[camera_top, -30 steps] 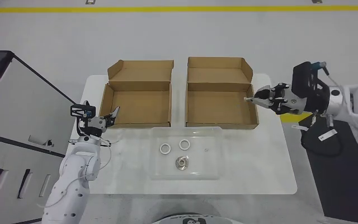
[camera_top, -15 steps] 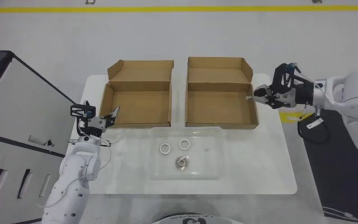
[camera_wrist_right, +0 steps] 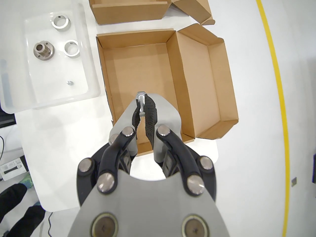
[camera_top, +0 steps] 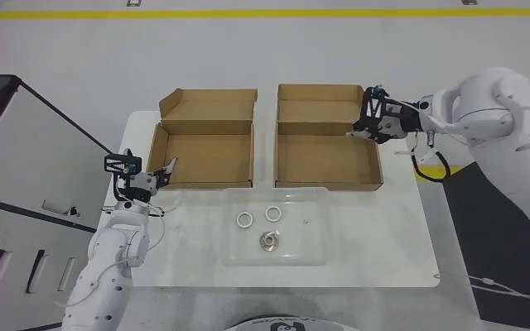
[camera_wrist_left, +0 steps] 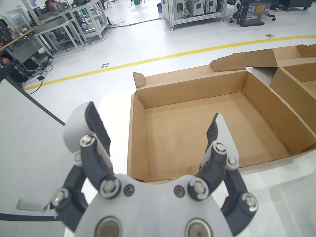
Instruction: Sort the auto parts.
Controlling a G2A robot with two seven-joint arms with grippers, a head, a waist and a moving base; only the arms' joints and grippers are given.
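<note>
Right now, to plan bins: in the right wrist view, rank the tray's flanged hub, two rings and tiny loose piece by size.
1. The flanged hub, slightly largest.
2. The ring beside the hub and the other ring: alike, unranked.
3. The tiny loose piece.

The right gripper (camera_wrist_right: 142,107), with a bolt (camera_wrist_right: 140,99) in its grip, is over the right box (camera_top: 327,161), near that box's right wall. To the left of this gripper and nearer to the robot lies the tray (camera_top: 315,252), with two rings (camera_top: 245,220) and a hub (camera_top: 268,241) in it. The left box (camera_top: 203,157) stands just to the right of the left gripper (camera_wrist_left: 154,114), beside the right box.
</note>
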